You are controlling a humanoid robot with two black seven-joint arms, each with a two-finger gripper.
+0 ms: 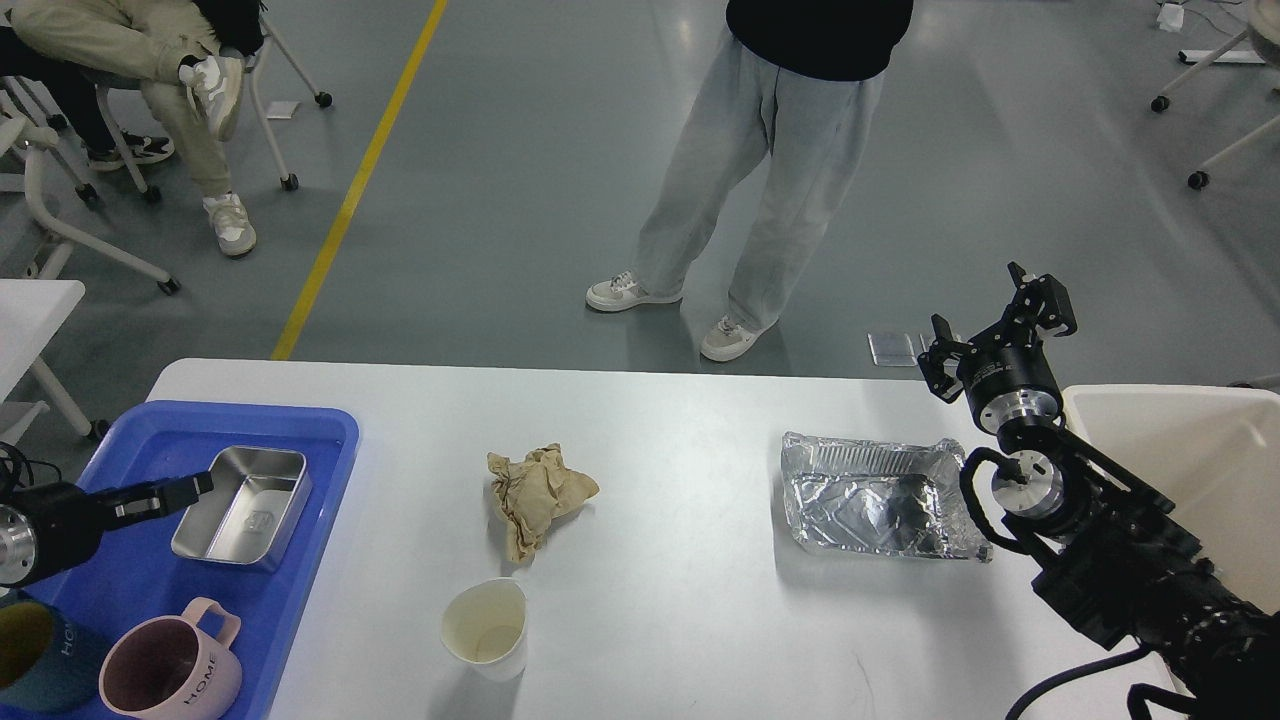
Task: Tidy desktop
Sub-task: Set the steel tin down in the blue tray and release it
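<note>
The white desktop [680, 620] carries a crumpled brown paper [540, 488], an upright white paper cup [487, 628] and a crushed foil tray [878, 495]. At the left, a steel container [242, 505] sits in the blue tray [300, 425]. My left gripper [190, 488] reaches in from the left edge with its tips at the container's left rim. It is seen side-on, so I cannot make out its fingers or any hold. Above the table's right end my right gripper [998, 318] is raised, its fingers spread with nothing between them.
A pink mug [170, 670] and a dark teal mug [35, 655] stand at the tray's front. An off-white bin [1215, 450] sits at the right edge. A person [760, 190] stands just beyond the table's far edge.
</note>
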